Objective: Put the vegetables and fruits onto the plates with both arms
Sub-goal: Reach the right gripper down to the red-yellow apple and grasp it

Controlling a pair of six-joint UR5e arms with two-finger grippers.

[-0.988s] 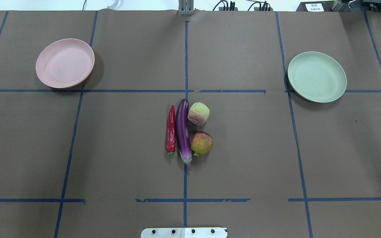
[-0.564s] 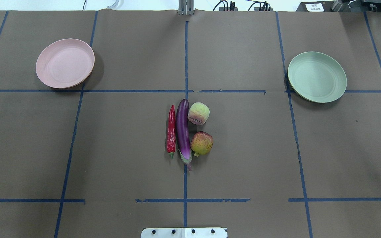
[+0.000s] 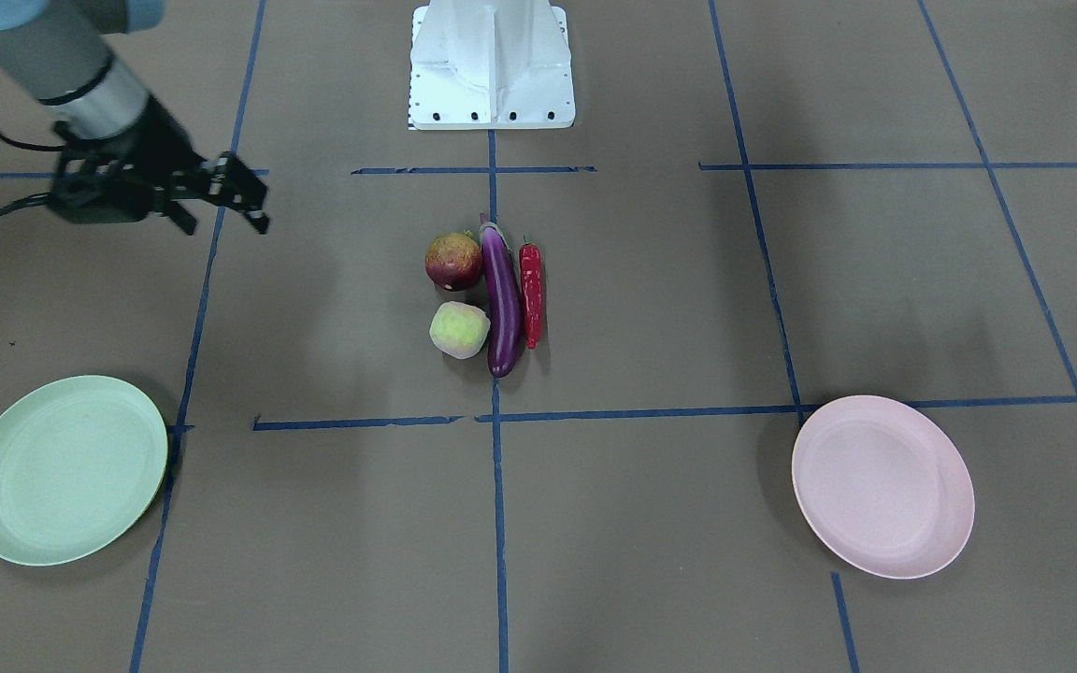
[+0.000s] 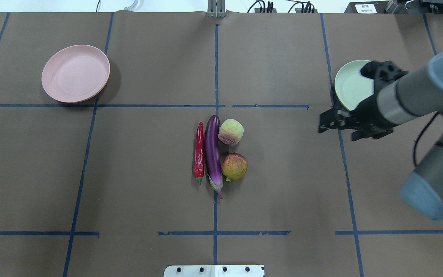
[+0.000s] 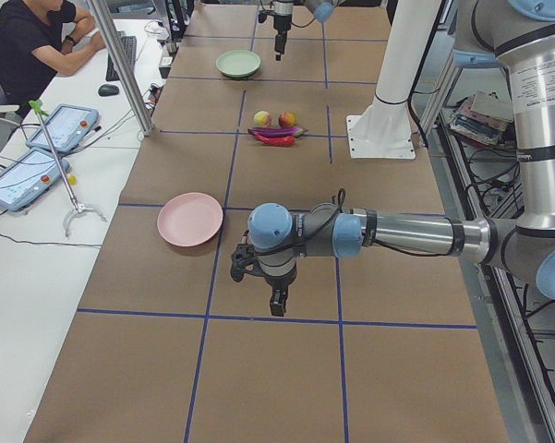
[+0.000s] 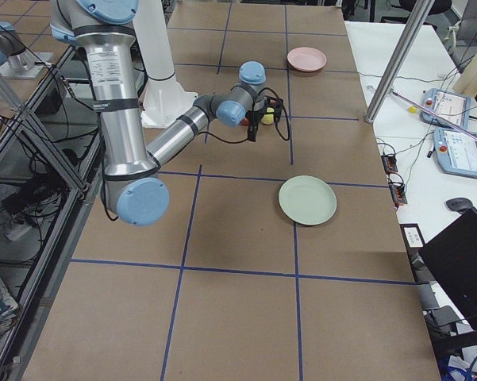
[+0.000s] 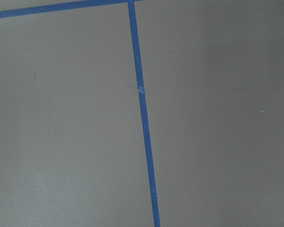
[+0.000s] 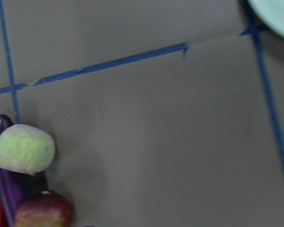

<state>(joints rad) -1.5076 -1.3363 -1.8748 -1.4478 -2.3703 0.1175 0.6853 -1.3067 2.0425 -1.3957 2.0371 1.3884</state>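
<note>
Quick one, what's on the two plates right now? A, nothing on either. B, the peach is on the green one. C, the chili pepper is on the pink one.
A: the pink plate and the green plate are both bare, with the eggplant, chili pepper, peach and pomegranate clustered mid-table.

Bright, even light is falling from above, leaving soft shadows beside the pink plate (image 4: pixel 75 73) and peach (image 8: pixel 23 148); the right wrist view is smearing with blur.
</note>
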